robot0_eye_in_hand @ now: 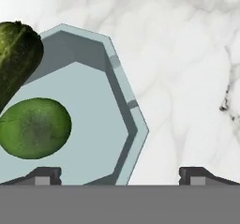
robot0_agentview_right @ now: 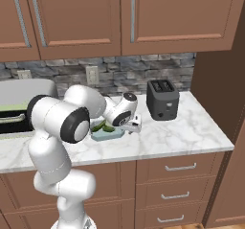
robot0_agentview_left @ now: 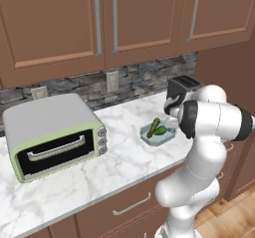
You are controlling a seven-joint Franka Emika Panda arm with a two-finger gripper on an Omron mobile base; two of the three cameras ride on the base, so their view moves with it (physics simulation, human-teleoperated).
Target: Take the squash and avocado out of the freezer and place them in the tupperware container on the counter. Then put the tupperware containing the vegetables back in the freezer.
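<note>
The pale blue-grey tupperware container (robot0_agentview_left: 158,138) (robot0_agentview_right: 107,136) (robot0_eye_in_hand: 127,121) sits on the white marble counter (robot0_agentview_left: 124,155) (robot0_agentview_right: 186,127). Inside it lie the long green squash (robot0_agentview_left: 153,127) (robot0_agentview_right: 97,126) (robot0_eye_in_hand: 16,54) and, beside it, the round dark-green avocado (robot0_agentview_left: 161,131) (robot0_agentview_right: 109,128) (robot0_eye_in_hand: 35,128). My gripper (robot0_agentview_right: 134,125) (robot0_eye_in_hand: 121,175) hangs open just above the container's rim, with one fingertip (robot0_eye_in_hand: 44,174) over the tray and the other over bare marble. Nothing is between the fingers. The freezer is out of view.
A green-trimmed toaster oven (robot0_agentview_left: 55,135) (robot0_agentview_right: 19,103) stands on the counter's left. A black toaster (robot0_agentview_left: 183,85) (robot0_agentview_right: 162,98) stands at the back right, near the container. Wall cabinets hang above, and drawers with metal handles (robot0_agentview_right: 181,167) run below the counter.
</note>
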